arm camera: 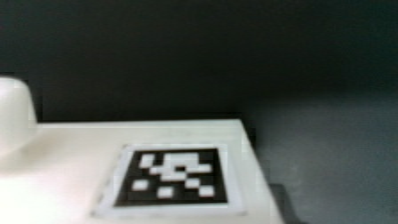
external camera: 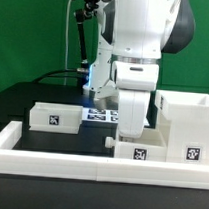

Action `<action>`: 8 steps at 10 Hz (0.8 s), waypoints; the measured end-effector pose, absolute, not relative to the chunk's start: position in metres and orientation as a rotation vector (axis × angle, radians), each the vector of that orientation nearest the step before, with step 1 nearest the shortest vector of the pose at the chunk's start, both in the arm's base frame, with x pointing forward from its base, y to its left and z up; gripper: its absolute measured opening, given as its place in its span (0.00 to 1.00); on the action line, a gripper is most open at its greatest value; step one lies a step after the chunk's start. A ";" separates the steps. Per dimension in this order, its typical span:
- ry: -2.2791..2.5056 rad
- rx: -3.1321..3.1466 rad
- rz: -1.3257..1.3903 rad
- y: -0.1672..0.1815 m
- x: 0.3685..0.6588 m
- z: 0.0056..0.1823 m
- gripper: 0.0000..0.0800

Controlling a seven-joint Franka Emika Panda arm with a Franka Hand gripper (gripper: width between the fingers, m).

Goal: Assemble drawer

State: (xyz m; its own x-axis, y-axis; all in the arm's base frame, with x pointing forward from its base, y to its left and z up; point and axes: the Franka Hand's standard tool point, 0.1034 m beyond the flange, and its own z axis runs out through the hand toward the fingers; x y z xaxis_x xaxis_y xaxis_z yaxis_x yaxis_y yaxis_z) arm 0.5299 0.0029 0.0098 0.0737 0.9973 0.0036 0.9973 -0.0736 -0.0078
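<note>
The tall open-faced casing (external camera: pixel 186 128) stands at the exterior view's right, with a marker on its front. One shallow white tray (external camera: pixel 57 117) lies at the left. The second tray (external camera: pixel 140 152) lies by the front wall, directly under my gripper (external camera: pixel 131 132). The gripper reaches down to this tray's top edge, and the hand hides its fingers. The wrist view is blurred, with that tray's white face and its marker (arm camera: pixel 173 178) in the lower part. A rounded white shape (arm camera: pixel 13 115) shows at one edge. No fingertips show there.
A low white border wall (external camera: pixel 79 166) runs along the front and up the left side. The marker board (external camera: pixel 100 114) lies flat behind the gripper. Black cables and a stand rise at the back. The table top is black.
</note>
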 end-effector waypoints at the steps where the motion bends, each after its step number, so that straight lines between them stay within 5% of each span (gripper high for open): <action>1: -2.131 -2.298 0.004 0.002 0.530 0.010 0.05; 8: -2.162 -2.268 0.006 0.001 0.530 0.009 0.05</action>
State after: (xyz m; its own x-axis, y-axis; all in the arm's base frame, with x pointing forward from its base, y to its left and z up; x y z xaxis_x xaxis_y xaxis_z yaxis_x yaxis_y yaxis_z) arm 0.5297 0.0010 0.0093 0.0479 0.9988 0.0028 0.9988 -0.0479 -0.0084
